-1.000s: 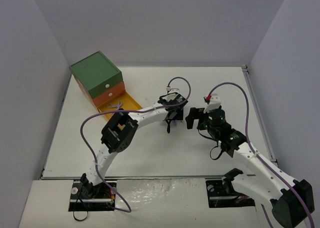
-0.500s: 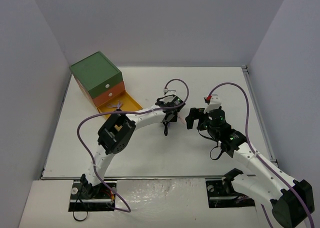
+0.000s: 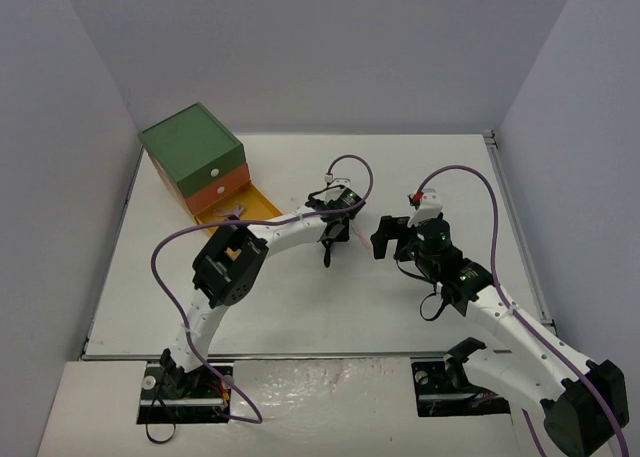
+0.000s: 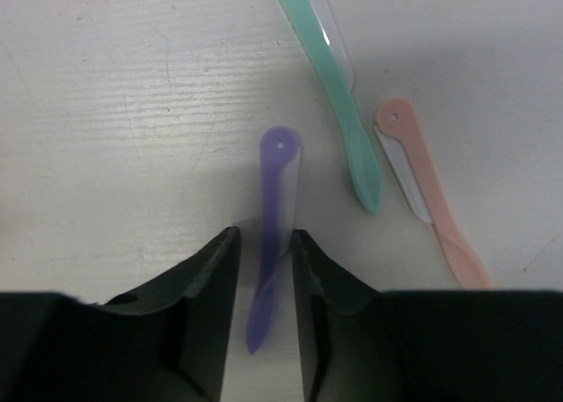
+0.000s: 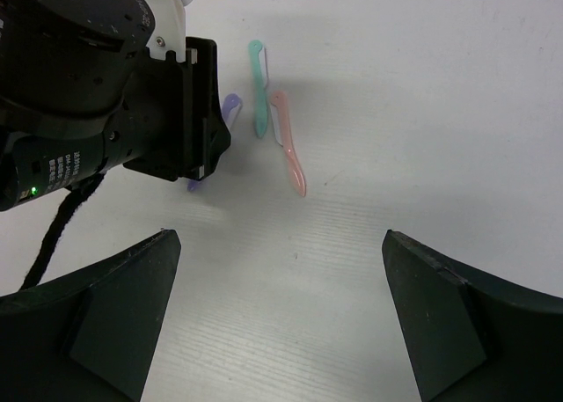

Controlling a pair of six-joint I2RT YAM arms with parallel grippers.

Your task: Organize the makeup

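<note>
Left gripper [image 4: 265, 237] is straddling the purple tool [image 4: 278, 178] on the white table [image 4: 106, 85], fingers narrowly apart (actual pinch cannot be told). Teal tool [image 4: 339, 103] and pink tool [image 4: 422, 182] are lying just beside it. Right gripper [image 5: 277, 314] is hovering nearby, fingers spread wide. Green-topped drawer box [image 3: 192, 147] is showing its yellow drawer [image 3: 262, 207] pulled out, holding a small pale item.

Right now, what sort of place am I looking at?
Most likely a lab robot cell, not a home: a bare white table boxed in by plain walls, two arms bolted at its near edge, and only a drawer box and three thin plastic tools staged on it.
</note>
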